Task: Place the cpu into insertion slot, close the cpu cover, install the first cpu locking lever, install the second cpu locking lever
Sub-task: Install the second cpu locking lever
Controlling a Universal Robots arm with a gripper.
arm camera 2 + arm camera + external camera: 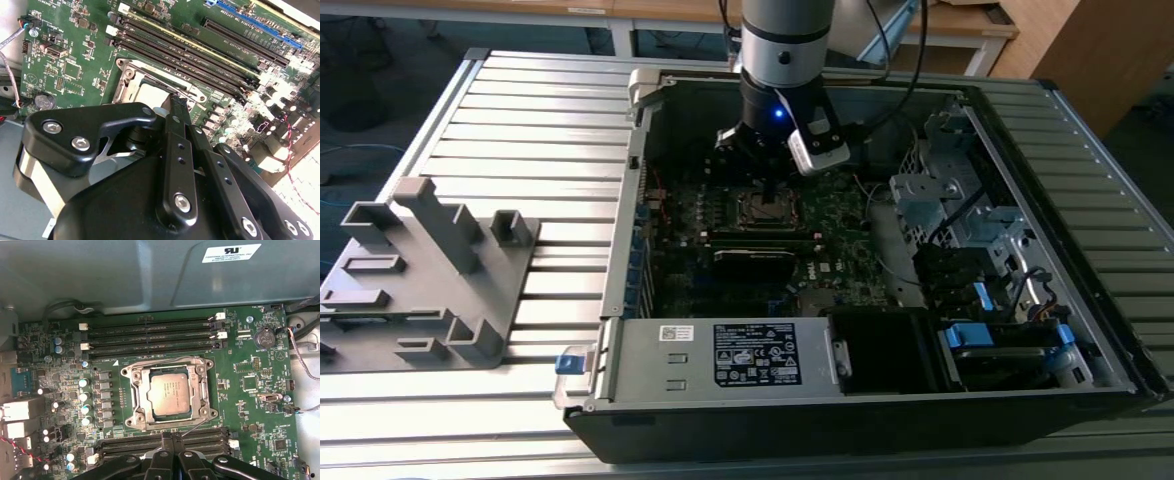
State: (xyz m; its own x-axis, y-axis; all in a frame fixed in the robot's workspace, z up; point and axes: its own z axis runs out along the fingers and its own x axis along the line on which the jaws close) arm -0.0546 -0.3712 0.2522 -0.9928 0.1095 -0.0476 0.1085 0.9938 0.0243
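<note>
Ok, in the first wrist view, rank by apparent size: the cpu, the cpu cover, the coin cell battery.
1. cpu cover
2. cpu, framed inside the cover
3. coin cell battery

A: Exterior view: high, oblique, distant, looking down into the open black computer case.

B: Both wrist views: close. Shared: the silvery square CPU socket, at 12 o'clock from the black gripper in the first wrist view.

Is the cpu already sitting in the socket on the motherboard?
Yes, in the first wrist view the cpu lies flat inside the socket, with the cpu cover framing it.
</note>
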